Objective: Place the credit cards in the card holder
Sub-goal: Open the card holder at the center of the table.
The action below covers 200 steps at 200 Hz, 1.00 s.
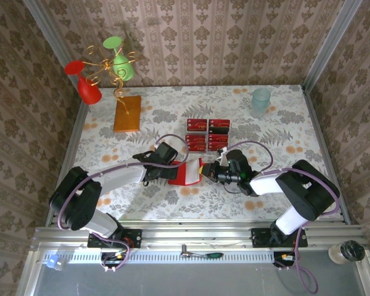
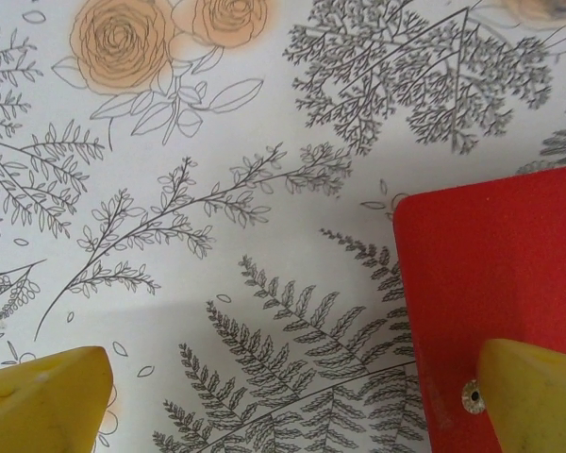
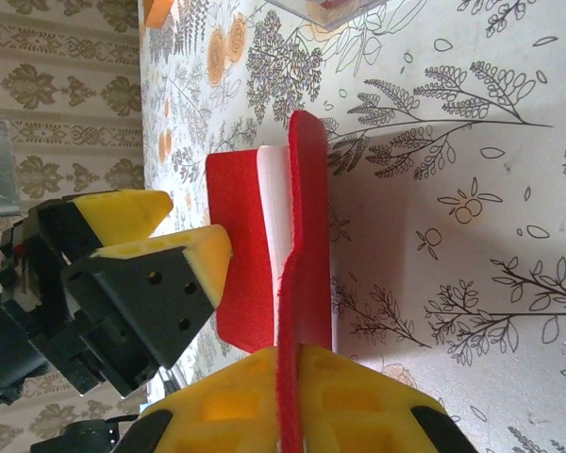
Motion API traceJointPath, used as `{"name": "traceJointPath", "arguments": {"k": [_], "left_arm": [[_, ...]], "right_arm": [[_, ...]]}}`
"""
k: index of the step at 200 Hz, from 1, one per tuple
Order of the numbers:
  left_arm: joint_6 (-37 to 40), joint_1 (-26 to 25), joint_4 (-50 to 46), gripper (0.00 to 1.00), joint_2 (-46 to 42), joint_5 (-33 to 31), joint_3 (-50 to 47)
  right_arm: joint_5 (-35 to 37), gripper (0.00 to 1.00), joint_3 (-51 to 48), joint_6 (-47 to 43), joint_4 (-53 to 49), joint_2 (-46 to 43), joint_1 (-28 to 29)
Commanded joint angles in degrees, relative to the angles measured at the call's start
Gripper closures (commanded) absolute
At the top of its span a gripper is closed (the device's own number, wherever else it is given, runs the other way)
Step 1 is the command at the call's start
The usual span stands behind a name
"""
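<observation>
The card holder lies opened on the floral cloth between the two arms, red outside with a pale inside. My right gripper is shut on its right flap, which stands upright on edge. My left gripper is open. One yellow finger rests on the flat left flap, and the other finger is over bare cloth. Several red credit cards lie in a neat grid just beyond the holder, untouched.
An orange-brown slab lies at the back left. A wire stand with red and green glasses rises from it. A pale green cup stands at the back right. Patterned walls close in the table on three sides.
</observation>
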Motion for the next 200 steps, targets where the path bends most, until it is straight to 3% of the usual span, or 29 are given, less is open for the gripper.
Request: {"name": "traceJointPath", "arguments": {"k": [1,15,27,54,84,110,132,144,200], "left_arm": [[-0.3,0.4,0.5,0.0,0.5,-2.0,-1.1],[-0.3,0.5,0.7,0.0,0.7,-2.3,-1.6],[-0.3,0.6,0.8,0.0,0.9,-2.6,-1.9],[-0.1,0.7,1.0,0.0,1.3,-3.1,-2.3],[-0.1,0.9,1.5,0.0,1.6,-3.3,-2.7],[0.0,0.9,2.0,0.0,2.0,-3.6,-3.1],[0.1,0.9,2.3,0.0,2.0,-3.6,-3.1],[0.0,1.0,2.4,0.0,2.0,-3.8,-3.1],[0.0,1.0,2.4,0.0,1.9,-4.2,-3.5]], "right_arm": [[2.4,0.98,-0.9,0.2,1.8,1.3,0.3],[2.4,0.76,-0.9,0.1,0.8,1.5,0.3],[2.5,0.65,-1.0,-0.1,0.2,1.2,0.3],[3.7,0.54,-0.7,-2.2,-5.6,-2.7,-0.1],[7.8,0.47,0.0,-6.3,-19.2,-11.9,-1.2],[12.5,0.47,1.8,-9.6,-32.3,-20.1,-1.5],[12.6,0.52,4.9,-12.3,-40.2,-22.4,-1.4],[11.9,0.57,7.1,-13.8,-42.3,-21.4,-0.9],[11.1,0.64,17.5,-17.1,-43.9,-9.1,3.8]]}}
